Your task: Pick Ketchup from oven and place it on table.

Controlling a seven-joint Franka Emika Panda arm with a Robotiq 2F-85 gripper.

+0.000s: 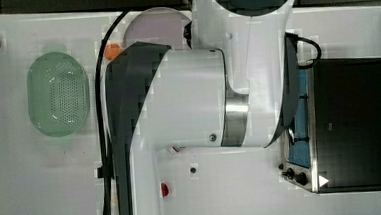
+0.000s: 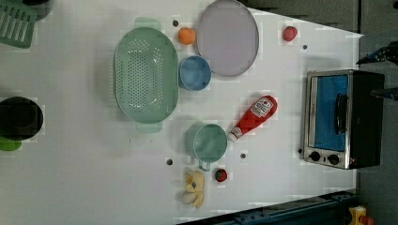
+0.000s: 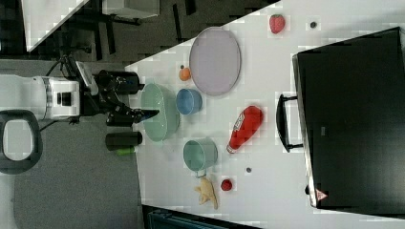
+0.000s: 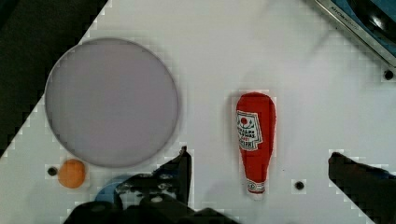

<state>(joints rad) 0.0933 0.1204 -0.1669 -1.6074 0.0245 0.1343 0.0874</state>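
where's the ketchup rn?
Ketchup lies flat on the table, in the left view between the green cup and the oven, outside it.

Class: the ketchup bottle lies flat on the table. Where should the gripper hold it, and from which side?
Probably from above, across the wide red body of the ketchup bottle at its label: it lies flat on the table, sides free, narrowing toward the cap.

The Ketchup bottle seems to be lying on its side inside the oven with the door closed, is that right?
Not quite: the Ketchup lies on its side on the table, outside the oven, whose door is closed. The left view shows this.
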